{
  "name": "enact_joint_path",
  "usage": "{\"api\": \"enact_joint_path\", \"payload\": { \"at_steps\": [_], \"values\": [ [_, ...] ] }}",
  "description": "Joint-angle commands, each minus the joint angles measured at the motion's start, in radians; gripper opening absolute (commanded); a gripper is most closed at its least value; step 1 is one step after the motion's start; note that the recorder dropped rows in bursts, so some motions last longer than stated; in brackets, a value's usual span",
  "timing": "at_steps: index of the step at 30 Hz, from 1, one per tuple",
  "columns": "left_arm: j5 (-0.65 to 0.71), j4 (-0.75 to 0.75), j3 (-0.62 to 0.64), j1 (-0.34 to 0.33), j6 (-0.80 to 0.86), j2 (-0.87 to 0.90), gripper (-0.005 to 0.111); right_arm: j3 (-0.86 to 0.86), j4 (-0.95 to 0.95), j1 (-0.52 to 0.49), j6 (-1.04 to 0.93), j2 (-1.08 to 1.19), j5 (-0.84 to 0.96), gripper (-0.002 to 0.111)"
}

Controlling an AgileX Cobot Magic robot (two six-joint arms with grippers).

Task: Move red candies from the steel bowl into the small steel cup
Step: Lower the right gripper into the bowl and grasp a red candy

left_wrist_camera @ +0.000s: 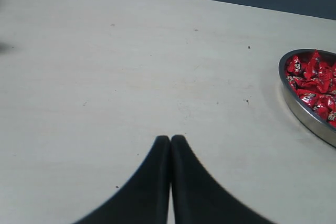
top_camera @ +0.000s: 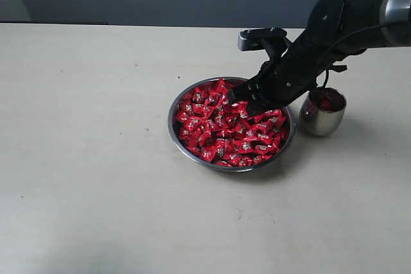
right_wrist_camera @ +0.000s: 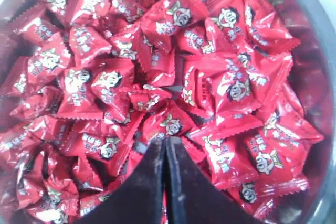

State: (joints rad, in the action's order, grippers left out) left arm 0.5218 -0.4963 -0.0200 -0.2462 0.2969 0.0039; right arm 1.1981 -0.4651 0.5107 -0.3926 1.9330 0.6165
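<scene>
The steel bowl (top_camera: 171,120) sits mid-table, heaped with red candies (top_camera: 215,131). My right gripper (top_camera: 239,108) is down in the pile just right of the bowl's centre. In the right wrist view that gripper (right_wrist_camera: 166,139) is shut, its tips meeting on nothing among the red candies. The small steel cup (top_camera: 321,117) stands upright just right of the bowl, with red showing inside. My left gripper (left_wrist_camera: 170,137) is shut and empty over bare table, the bowl's rim (left_wrist_camera: 300,112) off to its side.
The pale table (top_camera: 96,158) spreads wide to the left and front of the bowl. A dark wall runs behind the table's far edge (top_camera: 128,25). My right arm (top_camera: 347,20) reaches in from the upper right, passing above the cup.
</scene>
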Motion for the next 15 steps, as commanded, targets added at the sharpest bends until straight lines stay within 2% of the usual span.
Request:
{"api": "enact_joint_path", "payload": {
  "at_steps": [1, 5, 9, 15],
  "values": [
    [0.000, 0.001, 0.002, -0.002, -0.002, -0.004, 0.000, 0.006, 0.012, 0.001, 0.001, -0.009, 0.025, 0.001],
    [0.000, 0.001, 0.002, -0.002, -0.002, -0.004, 0.000, 0.006, 0.012, 0.001, 0.001, -0.003, 0.046, 0.015],
    [0.000, 0.001, 0.002, -0.002, -0.002, -0.004, 0.000, 0.006, 0.012, 0.010, 0.001, -0.003, 0.047, 0.041],
    [0.000, 0.001, 0.002, -0.002, -0.002, -0.004, 0.000, 0.006, 0.024, 0.039, 0.001, 0.020, 0.025, 0.044]
  ]
}}
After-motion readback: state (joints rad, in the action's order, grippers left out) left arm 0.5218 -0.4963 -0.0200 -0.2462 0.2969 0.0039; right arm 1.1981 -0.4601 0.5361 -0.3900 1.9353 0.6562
